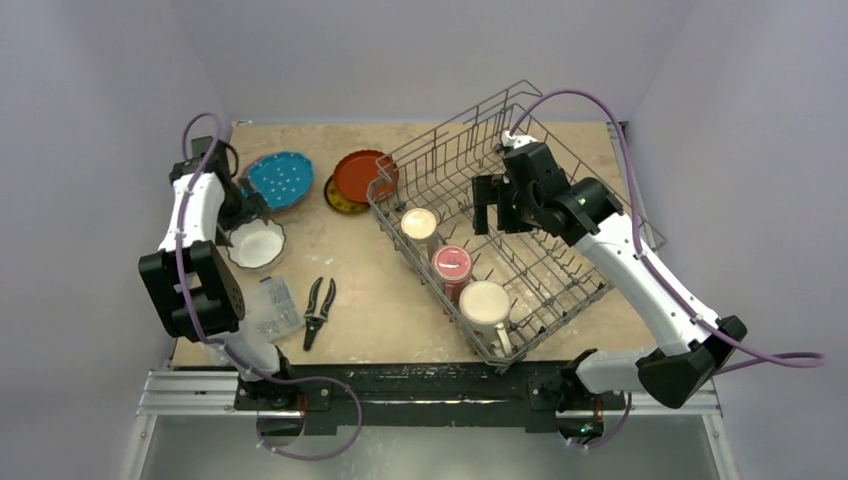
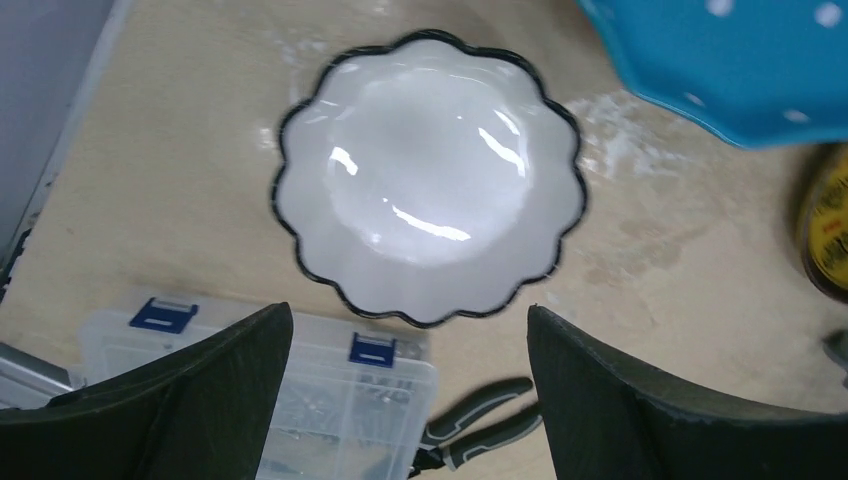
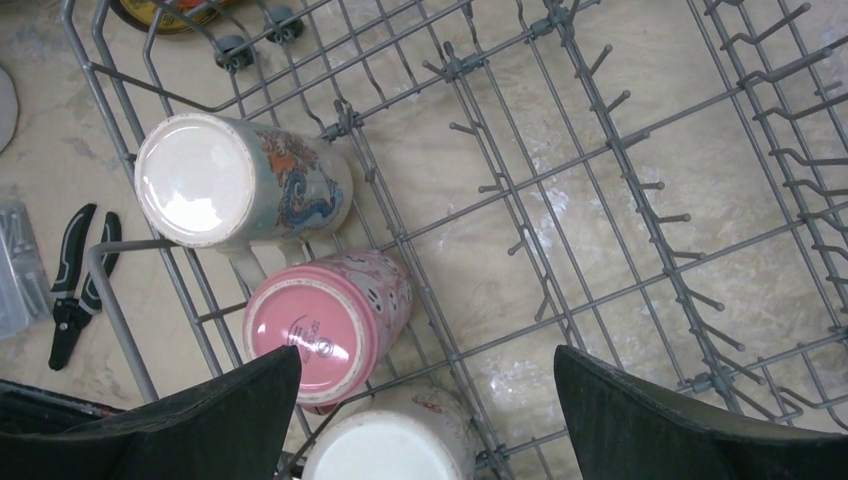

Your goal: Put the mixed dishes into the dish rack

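The dish rack (image 1: 565, 285) stands at the right of the table, with three mugs upside down along its near-left side: a cream one (image 1: 419, 223), a maroon one (image 1: 451, 263) and a larger cream one (image 1: 485, 303). My right gripper (image 1: 490, 205) hangs open above the rack floor (image 3: 600, 200), empty, to the right of the mugs. My left gripper (image 2: 410, 320) is open above the white fluted bowl (image 2: 430, 180), not touching it. A blue dotted plate (image 1: 280, 178) lies behind the bowl (image 1: 256, 243). A red-orange plate (image 1: 364, 176) rests on a yellow plate (image 1: 338, 200).
A clear plastic box (image 1: 272, 308) of small metal parts and black-handled pliers (image 1: 318, 308) lie near the front left, just in front of the bowl. The rack's raised wire handle (image 1: 500, 105) stands at the back. Grey walls close in the table.
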